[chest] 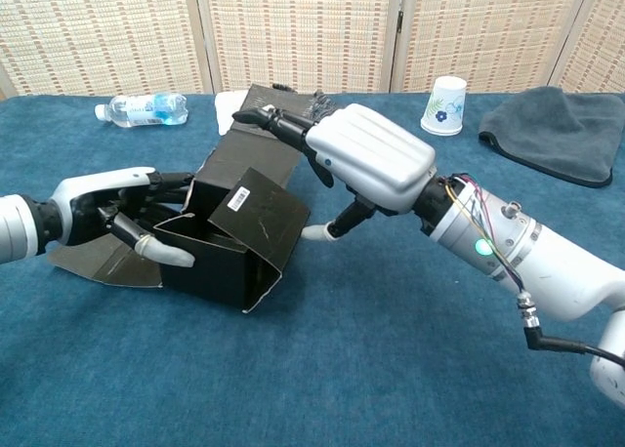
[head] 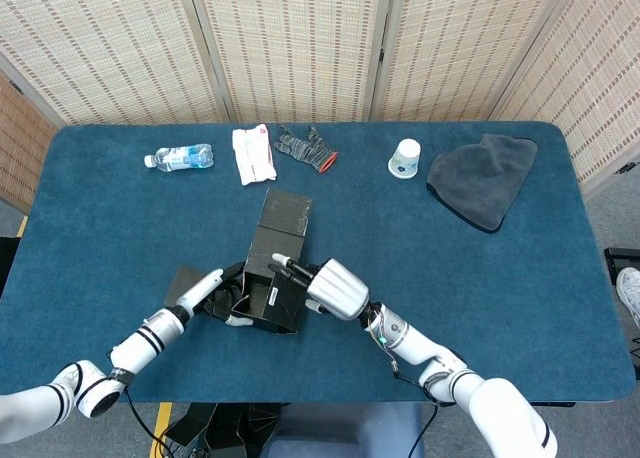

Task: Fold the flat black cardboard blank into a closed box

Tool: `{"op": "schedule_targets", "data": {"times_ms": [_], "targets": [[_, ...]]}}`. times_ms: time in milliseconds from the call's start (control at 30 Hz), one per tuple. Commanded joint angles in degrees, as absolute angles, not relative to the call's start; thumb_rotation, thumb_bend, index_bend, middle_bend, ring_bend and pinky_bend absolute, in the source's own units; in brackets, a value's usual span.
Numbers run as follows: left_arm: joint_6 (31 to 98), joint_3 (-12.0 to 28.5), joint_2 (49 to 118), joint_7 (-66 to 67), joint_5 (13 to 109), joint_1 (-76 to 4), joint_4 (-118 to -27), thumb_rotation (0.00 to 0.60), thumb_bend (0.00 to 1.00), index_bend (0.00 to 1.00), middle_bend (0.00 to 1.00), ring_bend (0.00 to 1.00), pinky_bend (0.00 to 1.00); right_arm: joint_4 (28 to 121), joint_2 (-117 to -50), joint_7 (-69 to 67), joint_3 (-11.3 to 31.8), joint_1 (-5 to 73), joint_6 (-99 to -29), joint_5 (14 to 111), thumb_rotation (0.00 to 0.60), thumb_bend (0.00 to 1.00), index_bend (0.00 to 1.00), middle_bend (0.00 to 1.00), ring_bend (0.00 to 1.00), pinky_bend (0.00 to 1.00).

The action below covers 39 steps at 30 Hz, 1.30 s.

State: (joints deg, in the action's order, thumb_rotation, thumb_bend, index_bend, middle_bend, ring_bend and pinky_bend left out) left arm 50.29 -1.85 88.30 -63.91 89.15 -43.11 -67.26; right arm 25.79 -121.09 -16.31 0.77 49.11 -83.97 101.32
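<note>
**Side flap going over the open end**

We see the half-formed black cardboard box [chest: 229, 227] lying on its side near the front of the blue-covered table [head: 480, 278], its long axis running away from us towards the far edge, its open mouth facing up.

Our left robot hand [chest: 107, 213] is on the box's left side, fingers spread against the wall and one fingertip hooked over the mouth's near edge; it braces the box and encloses nothing, so we call it released. A loose flap lies flat on the table beneath it.

Our right robot hand [chest: 366, 159] sits on the box's right, fingers stretched flat over the top panel, thumb reaching towards the labelled side flap [chest: 262, 208], which tilts inward across the mouth. It presses without gripping anything.

As we judge it, the next move turns on that flap: it hinges on the right edge, just beside the right hand, which is therefore nearer and should push leftwards.
</note>
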Motion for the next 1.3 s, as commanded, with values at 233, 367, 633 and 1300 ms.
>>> {"op": "schedule_targets", "data": {"times_ms": [233, 367, 633, 1300], "targets": [[49.5, -2.5, 88.4, -65.9, 89.7, -43.6, -66.6, 0.600, 0.00, 0.13, 0.23, 0.50, 0.60, 20.9, -122.3, -17.6, -0.7, 50.7, -84.1, 102.2, 0.600, 0.00, 0.03, 0.13, 0.68, 1.00], [49.3, -2.8, 88.3, -66.7, 89.9, -43.7, -66.3, 0.600, 0.00, 0.13, 0.23, 0.50, 0.60, 18.7, -122.9, -19.2, -1.7, 51.2, -84.1, 102.6, 0.600, 0.00, 0.03, 0.12, 0.68, 1.00], [49.2, -3.4, 88.0, -68.5, 90.5, -44.0, -66.1, 0.600, 0.00, 0.12, 0.22, 0.50, 0.60, 14.3, -123.8, -21.4, -3.9, 51.6, -85.1, 103.7, 0.600, 0.00, 0.03, 0.12, 0.68, 1.00], [49.6, -4.8, 87.3, -72.8, 91.6, -44.4, -66.1, 0.600, 0.00, 0.11, 0.21, 0.50, 0.60, 8.8, -126.3, -22.3, -6.7, 51.7, -89.0, 104.1, 0.600, 0.05, 0.12, 0.13, 0.68, 1.00]]}}
